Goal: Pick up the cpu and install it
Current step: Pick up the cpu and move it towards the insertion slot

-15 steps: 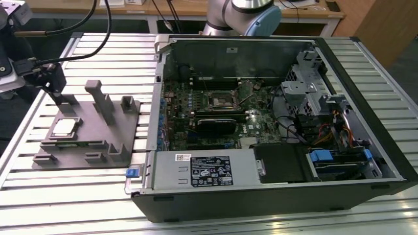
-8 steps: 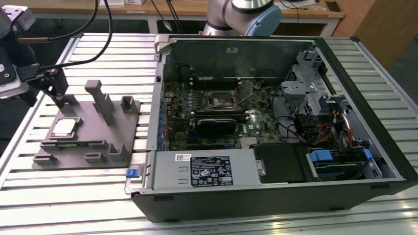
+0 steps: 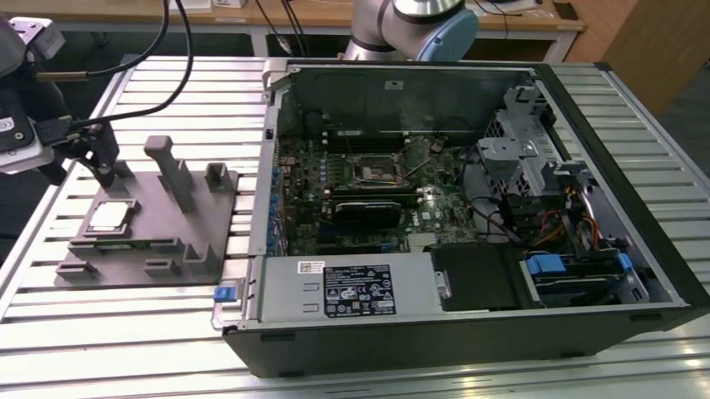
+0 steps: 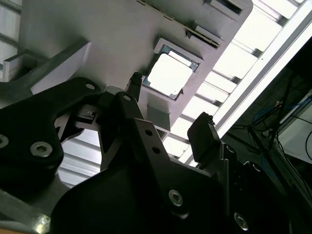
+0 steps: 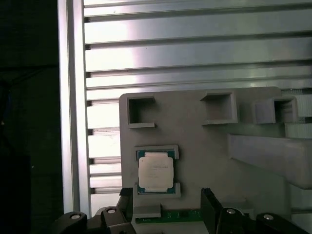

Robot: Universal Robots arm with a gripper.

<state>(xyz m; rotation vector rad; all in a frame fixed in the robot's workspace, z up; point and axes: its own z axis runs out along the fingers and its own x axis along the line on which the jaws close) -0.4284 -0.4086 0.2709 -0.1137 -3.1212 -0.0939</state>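
Your black two-fingered gripper (image 4: 169,100) hangs open and empty, fingers spread wide, close above the small square silvery-topped cpu (image 5: 156,173). That chip lies flat in a recess of the grey plastic holder block (image 5: 195,131), on the slatted aluminium table (image 5: 195,48). Farther off, toward the exterior view's right, the opened black computer case (image 3: 444,353) lies with its motherboard exposed.

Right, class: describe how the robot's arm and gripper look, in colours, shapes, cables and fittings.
The gripper is matt black, with two angular fingers and a chunky body studded with silver hex-socket bolts. In the exterior view, the arm is a silver-grey tube with a pale blue joint cap, and black cables run toward the gripper end.
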